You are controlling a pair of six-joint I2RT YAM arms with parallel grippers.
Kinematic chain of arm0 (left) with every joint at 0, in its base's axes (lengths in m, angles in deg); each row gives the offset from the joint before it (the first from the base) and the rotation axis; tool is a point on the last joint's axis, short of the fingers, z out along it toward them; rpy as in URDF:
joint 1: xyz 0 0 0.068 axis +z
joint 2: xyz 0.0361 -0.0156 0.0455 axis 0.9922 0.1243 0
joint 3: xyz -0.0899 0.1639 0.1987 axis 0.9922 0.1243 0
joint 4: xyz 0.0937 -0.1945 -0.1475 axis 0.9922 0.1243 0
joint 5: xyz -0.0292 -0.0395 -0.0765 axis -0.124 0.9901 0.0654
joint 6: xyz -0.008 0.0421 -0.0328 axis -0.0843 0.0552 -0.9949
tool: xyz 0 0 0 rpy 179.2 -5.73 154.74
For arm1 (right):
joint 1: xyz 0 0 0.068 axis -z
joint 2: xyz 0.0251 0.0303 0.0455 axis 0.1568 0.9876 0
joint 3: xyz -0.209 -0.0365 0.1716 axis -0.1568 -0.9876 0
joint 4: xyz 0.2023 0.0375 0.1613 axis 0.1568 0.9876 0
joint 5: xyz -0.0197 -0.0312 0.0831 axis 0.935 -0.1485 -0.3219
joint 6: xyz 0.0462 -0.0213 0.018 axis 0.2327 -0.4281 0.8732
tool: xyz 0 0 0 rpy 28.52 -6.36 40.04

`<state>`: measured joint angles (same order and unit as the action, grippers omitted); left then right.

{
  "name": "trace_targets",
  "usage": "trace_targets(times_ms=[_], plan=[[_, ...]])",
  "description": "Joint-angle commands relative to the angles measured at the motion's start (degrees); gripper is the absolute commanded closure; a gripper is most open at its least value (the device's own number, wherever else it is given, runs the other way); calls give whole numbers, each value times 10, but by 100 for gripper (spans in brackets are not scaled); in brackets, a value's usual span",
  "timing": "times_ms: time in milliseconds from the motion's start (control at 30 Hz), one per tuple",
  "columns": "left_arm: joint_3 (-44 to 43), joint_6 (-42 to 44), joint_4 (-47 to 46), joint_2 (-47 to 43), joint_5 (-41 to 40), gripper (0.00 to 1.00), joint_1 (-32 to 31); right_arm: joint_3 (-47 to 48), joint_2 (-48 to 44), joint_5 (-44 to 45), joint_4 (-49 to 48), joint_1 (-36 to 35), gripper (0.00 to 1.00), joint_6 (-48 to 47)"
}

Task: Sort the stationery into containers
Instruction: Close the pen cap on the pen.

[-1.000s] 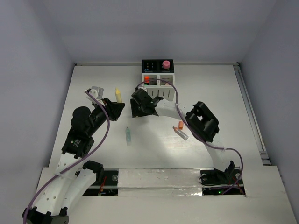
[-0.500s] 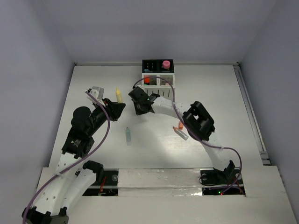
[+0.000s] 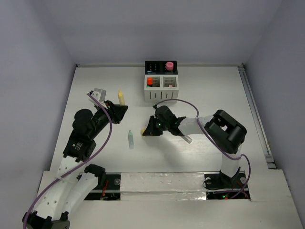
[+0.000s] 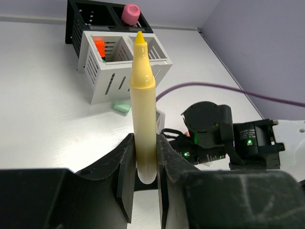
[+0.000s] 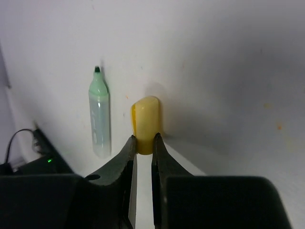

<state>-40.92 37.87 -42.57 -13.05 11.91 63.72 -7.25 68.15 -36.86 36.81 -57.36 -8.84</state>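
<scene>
White table [image 3: 214, 95] is spread below both arms, with plain pale walls behind it. A yellow highlighter [image 4: 143, 95] is held in the left gripper [image 4: 144, 140], whose fingers are clamped on the lower end of its barrel. Its long axis is carried crosswise to the fingers, with the pointed end farthest from the hand. The organizer [image 4: 102, 76] is found ahead of that tip and a little to the hand's left, well apart from it. The delivery is therefore judged to turn on a forward reach, with the barrel tipped down into a compartment. The highlighter is seen as a stubby pastel barrel, smooth and tapered to a cone.

In the organizer, an orange item [image 4: 99, 46] is stood in one white slatted compartment and a pink item [image 4: 131, 13] in a black one behind it. Farther off, the right gripper [image 5: 142, 143] is set low at the table, its fingers closed on the near end of a short yellow stub [image 5: 146, 119]. A green highlighter [image 5: 100, 119] is laid just to that hand's left, roughly parallel to the stub. Neither hand is seen to be clearly nearer the organizer.
</scene>
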Motion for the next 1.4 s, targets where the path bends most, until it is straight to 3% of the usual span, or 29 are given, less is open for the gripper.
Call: trace_targets(times_ms=[0,233,400,633,800,933,1367], plan=[[-16,5,-20,-10,6,100,-2,-55,-4,-103,-177,16,96,126],[-15,4,-23,-11,12,100,-2,-93,-21,-87,-152,26,64,132],[-15,3,-25,-11,18,100,-2,-85,-56,-24,-34,32,54,62],[-15,4,-25,-10,19,100,-2,-25,-76,42,110,32,43,-34],[-15,4,-24,-10,19,100,-2,45,-97,110,197,26,41,-104],[-16,5,-24,-9,16,100,-2,120,-59,138,269,4,29,-150],[-17,7,-19,-10,6,100,-2,256,55,224,390,-50,28,-189]])
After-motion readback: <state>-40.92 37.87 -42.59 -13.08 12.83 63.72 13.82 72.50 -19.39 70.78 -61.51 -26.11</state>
